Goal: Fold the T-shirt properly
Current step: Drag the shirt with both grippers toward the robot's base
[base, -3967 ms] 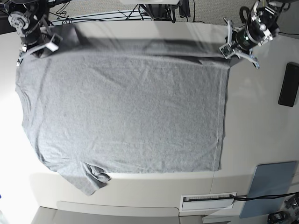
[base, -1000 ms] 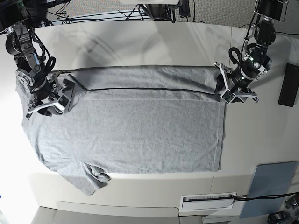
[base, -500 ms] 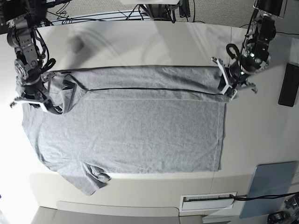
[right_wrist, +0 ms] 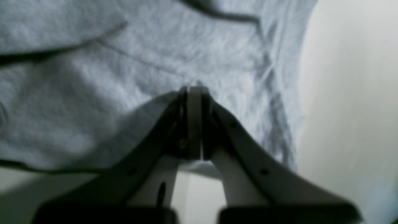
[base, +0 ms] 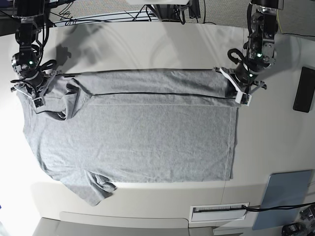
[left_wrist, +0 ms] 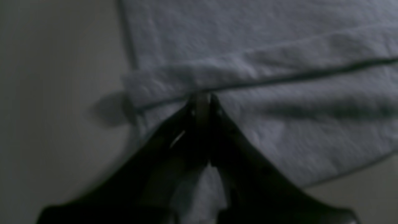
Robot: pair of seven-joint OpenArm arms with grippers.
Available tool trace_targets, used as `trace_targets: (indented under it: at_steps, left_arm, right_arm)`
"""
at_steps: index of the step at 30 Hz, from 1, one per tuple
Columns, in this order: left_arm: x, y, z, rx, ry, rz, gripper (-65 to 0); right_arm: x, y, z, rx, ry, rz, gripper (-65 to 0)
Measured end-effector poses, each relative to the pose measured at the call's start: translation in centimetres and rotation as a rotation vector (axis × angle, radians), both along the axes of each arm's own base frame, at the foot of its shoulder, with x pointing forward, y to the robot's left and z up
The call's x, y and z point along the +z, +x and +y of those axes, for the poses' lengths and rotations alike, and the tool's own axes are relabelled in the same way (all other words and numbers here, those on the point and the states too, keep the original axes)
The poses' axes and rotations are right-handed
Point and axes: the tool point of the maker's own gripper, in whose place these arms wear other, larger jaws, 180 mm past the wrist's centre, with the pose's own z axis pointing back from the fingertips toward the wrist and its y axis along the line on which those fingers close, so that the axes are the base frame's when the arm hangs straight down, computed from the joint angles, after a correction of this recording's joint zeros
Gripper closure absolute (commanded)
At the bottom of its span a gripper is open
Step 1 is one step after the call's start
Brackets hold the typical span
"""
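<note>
So we see the T-shirt (base: 138,132) spread flat on the table (base: 275,137), its far long edge folded inward; left gripper (left_wrist: 202,99) and right gripper (right_wrist: 194,93) are at that flap, jaws together, pinching the cloth.

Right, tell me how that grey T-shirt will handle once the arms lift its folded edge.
The T-shirt will probably drape and sag: it lies flat with soft wrinkles and one band already folded over. It looks light, so two corner pinches should likely lift it. The loose sleeve at the near edge is bunched and may trail or shift.
</note>
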Motion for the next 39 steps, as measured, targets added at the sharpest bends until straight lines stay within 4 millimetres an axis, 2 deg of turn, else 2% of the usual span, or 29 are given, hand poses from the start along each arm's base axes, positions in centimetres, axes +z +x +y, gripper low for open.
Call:
trace_targets:
  at_steps: [14,17,22,28,32,39]
  left_arm:
    - [-1.4,-3.5,-0.7,0.023,-0.080,0.001,0.0]
    - [-1.6,-4.5,-0.7,0.030,-0.090,0.005,0.0]
    - [-1.9,-6.6,-1.0,0.009,-0.115,0.023,0.0]
    - [-2.0,-9.2,-1.7,-0.019,-0.157,0.056,0.0]
    - [-2.2,-11.1,-2.0,-0.012,-0.188,0.074,0.0]
    - [-2.5,-15.2,-2.8,-0.007,-0.254,0.130,0.0]
  right_arm:
    - [-1.5,-4.0,-0.2,0.033,-0.016,0.069,0.0]
    - [-1.3,-5.9,-0.7,0.036,-0.050,0.093,0.0]
    - [-0.8,-10.1,-1.8,0.027,-0.073,0.169,0.0]
    - [-0.6,-14.1,-1.9,0.040,-0.097,0.252,0.0]
    - [-0.8,-15.2,-1.8,0.045,-0.100,0.277,0.0]
    - [-0.8,-15.5,-2.0,0.042,-0.105,0.286,0.0]
